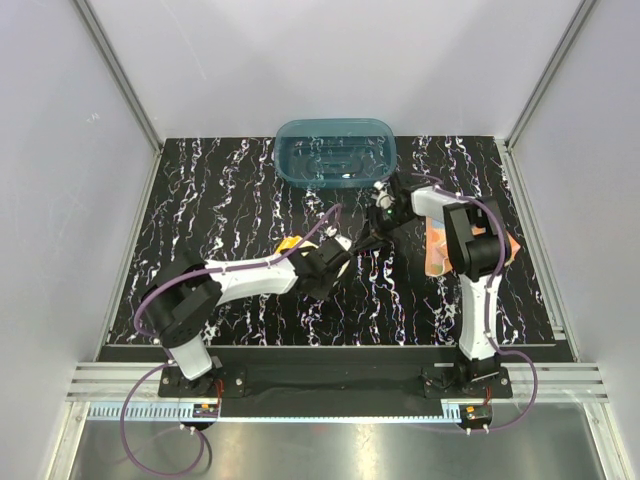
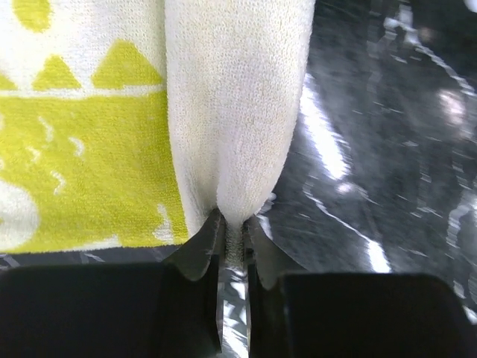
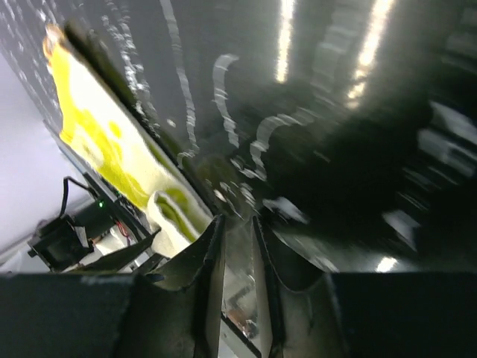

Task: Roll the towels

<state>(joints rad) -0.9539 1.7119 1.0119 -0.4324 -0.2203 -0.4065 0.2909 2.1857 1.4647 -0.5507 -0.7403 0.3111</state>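
The left jaws were clenched on a raised fold of the yellow towel (image 2: 82, 156), pinching its pale underside where the edge stood doubled over the printed face. I judged this to be the start of the first roll: an edge lifted, but no coil formed yet. The next move would call for carrying that pinched edge across the cloth, low and even, while the other end stayed flat so the towel did not slide on the glossy worktop (image 1: 240, 200).

Just to the right, the right jaws stood slightly parted with nothing between them, close over the worktop beside the yellow towel's end. Farther right, the orange towel (image 1: 437, 248) lay on the worktop under the right arm (image 1: 470, 250), not rolled as far as could be seen.

From above, the left arm (image 1: 250, 278) covered nearly all of the yellow towel, leaving only a corner in sight. The right arm hid the middle of the orange one. The right wrist view was blurred, so I could not tell whether those jaws touched the cloth.
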